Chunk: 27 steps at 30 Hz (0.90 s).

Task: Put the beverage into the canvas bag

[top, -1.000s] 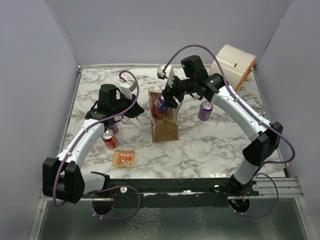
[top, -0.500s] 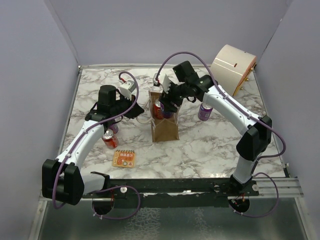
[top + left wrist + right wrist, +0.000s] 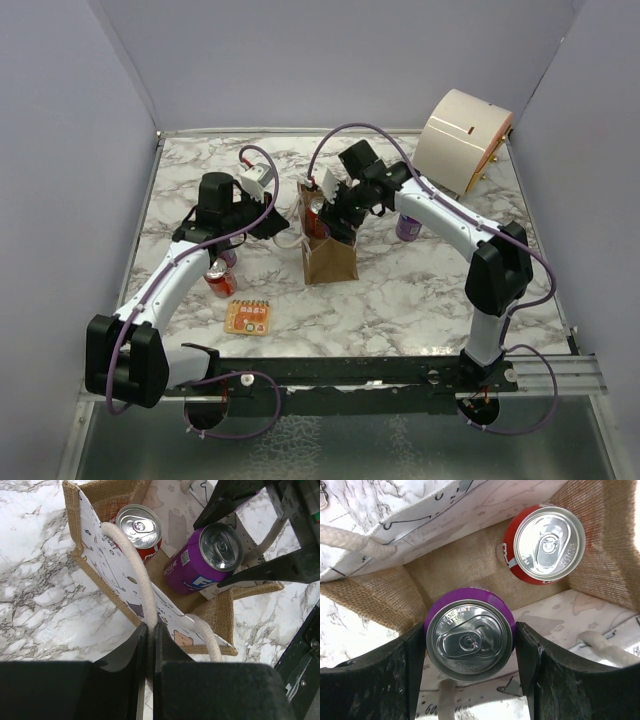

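The canvas bag (image 3: 331, 258) stands upright at mid-table, mouth open. My left gripper (image 3: 150, 630) is shut on its cream rope handle (image 3: 136, 565), pulling the near wall outward. Inside the bag's mouth, my right gripper (image 3: 471, 645) is shut on the beverage, a purple can (image 3: 470, 636), with a finger on each side of it. From the left wrist the purple can (image 3: 207, 560) appears tilted, its lower part inside the bag. A red can (image 3: 546, 543) stands upright on the bag's floor beside it.
Another purple can (image 3: 408, 225) stands on the marble right of the bag. A red can (image 3: 218, 278) sits under my left arm, with an orange spiral notebook (image 3: 248, 317) nearer the front. A large cream drum-shaped container (image 3: 462, 135) occupies the back right corner.
My right arm has moved down, bringing the purple can from above the bag's rim into its mouth. The left gripper has kept hold of the handle.
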Motion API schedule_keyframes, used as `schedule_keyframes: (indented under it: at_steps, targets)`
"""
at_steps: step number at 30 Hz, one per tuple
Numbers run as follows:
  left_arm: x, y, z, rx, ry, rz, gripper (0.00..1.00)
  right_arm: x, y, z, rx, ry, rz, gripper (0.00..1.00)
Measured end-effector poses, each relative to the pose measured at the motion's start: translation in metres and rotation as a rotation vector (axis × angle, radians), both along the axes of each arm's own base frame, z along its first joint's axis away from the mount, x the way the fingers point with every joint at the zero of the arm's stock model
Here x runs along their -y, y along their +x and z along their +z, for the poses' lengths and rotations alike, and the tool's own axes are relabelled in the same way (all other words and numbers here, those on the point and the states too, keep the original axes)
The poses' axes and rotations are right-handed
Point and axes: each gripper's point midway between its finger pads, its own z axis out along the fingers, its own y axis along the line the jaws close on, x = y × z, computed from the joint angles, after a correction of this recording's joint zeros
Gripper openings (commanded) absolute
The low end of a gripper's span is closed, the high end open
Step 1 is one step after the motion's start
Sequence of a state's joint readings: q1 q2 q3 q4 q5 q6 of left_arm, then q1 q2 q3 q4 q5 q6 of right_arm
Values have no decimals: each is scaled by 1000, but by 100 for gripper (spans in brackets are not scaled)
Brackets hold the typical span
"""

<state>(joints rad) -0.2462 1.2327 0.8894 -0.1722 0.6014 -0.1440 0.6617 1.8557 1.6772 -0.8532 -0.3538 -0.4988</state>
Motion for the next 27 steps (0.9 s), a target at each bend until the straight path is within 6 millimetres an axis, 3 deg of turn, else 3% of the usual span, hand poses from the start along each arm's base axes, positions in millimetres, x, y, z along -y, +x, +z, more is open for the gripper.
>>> schedule_keyframes:
  at_steps: [5,13,22,27]
  targets:
    - [0,1,-3,-10,2,0,0,-2,0,-18,-21,-6,1,1]
    - [0,1,-4,-12,3,-1,0,-11,4,-26,-25,39,-13,1]
    - [0,2,-10,-29,8,-1,0,-13,-2,-48,-58,58,-23,1]
    - [0,2,-10,-28,8,-1,0,-19,-1,-48,-53,94,-24,1]
